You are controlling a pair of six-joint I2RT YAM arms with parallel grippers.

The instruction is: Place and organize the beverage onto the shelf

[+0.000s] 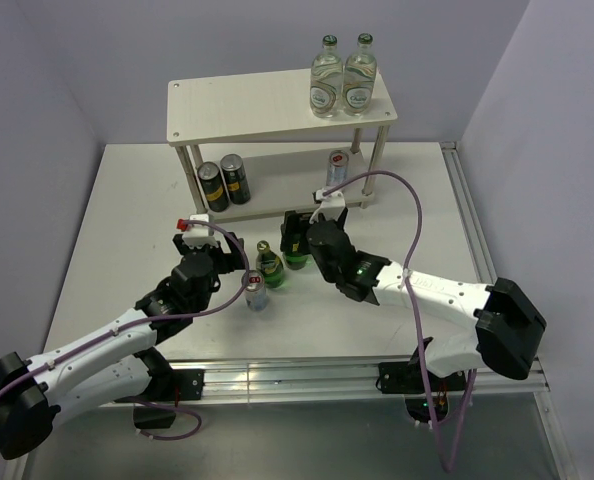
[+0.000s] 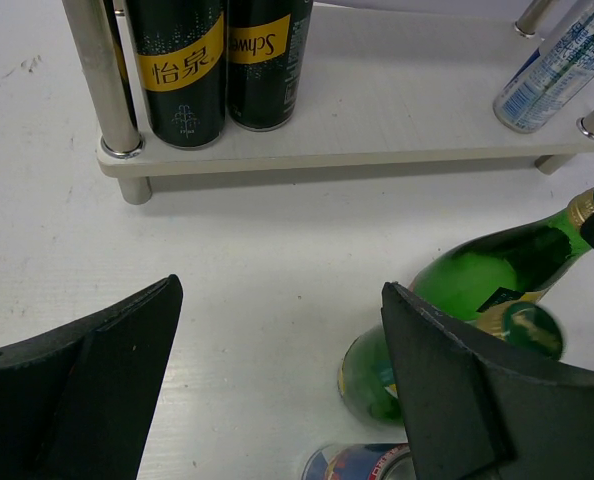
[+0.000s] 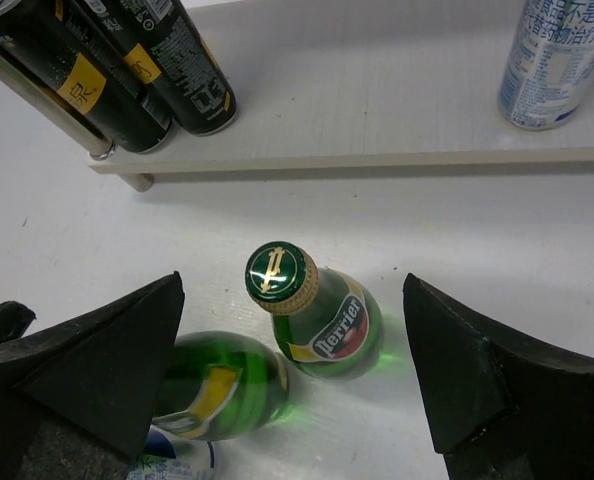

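between the jaws of the wide-open, empty right gripper (image 3: 292, 290), one green bottle (image 3: 322, 325), untouched

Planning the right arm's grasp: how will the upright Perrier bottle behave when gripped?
The Perrier bottle looks like glossy glass: probably slippery and breakable. Tall and narrow, it may tip if pushed high, likely against the other green bottle beside it.
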